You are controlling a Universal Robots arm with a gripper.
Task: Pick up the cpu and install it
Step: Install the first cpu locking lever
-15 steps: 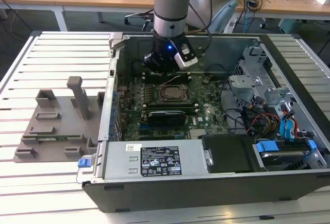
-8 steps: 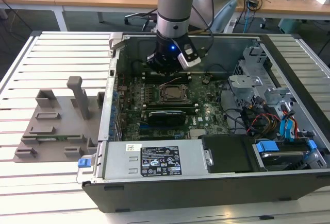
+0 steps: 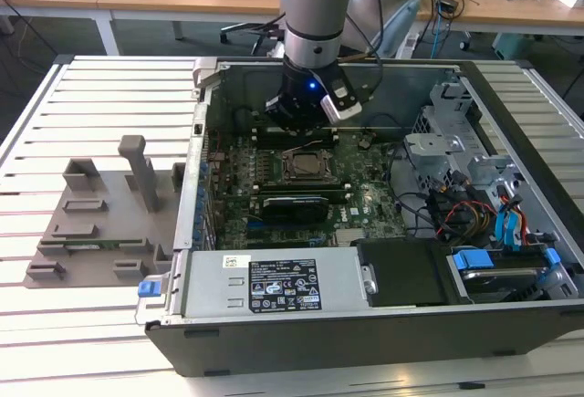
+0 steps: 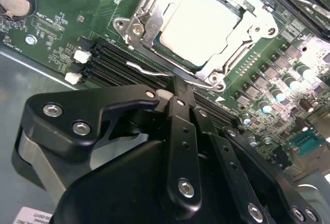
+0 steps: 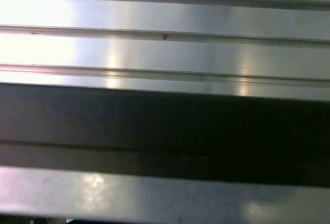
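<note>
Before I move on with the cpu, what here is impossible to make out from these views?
- Gripper: in the second wrist view its own black body covers the fingertips.
- cpu seating: the socket frame overlaps its edges; in the exterior view it is too small to judge.
- Socket latch state: unclear in the second wrist view.
- First wrist view: just metal slats and a dark band.

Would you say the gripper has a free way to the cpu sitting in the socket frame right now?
Probably yes. The cpu lies face up in the socket frame with its pale top uncovered, and the gripper hangs just beside it with the socket's metal lever between. The frame's metal edges around the chip may crowd its sides.
</note>
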